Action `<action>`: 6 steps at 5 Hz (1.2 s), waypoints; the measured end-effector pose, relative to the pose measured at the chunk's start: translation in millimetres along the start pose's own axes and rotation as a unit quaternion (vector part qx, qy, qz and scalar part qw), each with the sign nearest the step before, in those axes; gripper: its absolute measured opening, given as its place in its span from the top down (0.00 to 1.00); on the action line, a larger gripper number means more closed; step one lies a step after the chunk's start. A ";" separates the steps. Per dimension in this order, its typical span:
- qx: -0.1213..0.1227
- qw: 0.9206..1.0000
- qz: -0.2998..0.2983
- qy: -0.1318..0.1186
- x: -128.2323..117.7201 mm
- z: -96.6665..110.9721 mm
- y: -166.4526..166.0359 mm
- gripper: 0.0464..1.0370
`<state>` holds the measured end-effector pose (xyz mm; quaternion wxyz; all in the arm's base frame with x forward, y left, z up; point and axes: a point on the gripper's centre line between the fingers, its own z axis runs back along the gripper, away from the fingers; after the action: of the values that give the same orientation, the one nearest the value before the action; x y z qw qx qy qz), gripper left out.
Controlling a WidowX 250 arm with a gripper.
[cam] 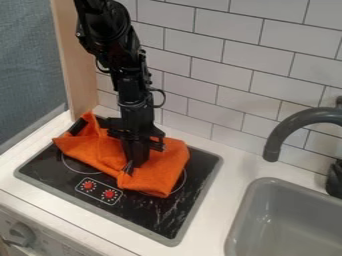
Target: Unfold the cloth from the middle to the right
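Observation:
The black gripper (129, 169) hangs down from the upper left over the middle of the orange cloth (163, 167), its tips at the cloth near a raised fold. Bunched and folded, the cloth lies across the back part of the black stove top (150, 212). One corner of it stands up at the left, and a bunched, raised part lies to the right of the gripper. How the tips stand against the fabric is hard to make out.
A grey sink (244, 225) is set in the white counter (214, 202) at the right, with a dark curved faucet (287, 127) above it. Behind rises a white tiled wall, and a wooden panel (77, 65) stands at the left.

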<state>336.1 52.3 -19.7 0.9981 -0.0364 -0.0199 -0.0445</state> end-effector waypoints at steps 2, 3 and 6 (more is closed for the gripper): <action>-0.012 1.000 0.003 -0.013 0.1 18.1 -6.4 0.98; -0.017 1.000 0.004 -0.017 -2.3 25.4 -9.8 0.98; -0.042 0.998 -0.034 -0.033 -2.3 47.2 -61.7 0.98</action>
<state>326.6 -5.2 31.6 0.9924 -0.0796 -0.0520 -0.0777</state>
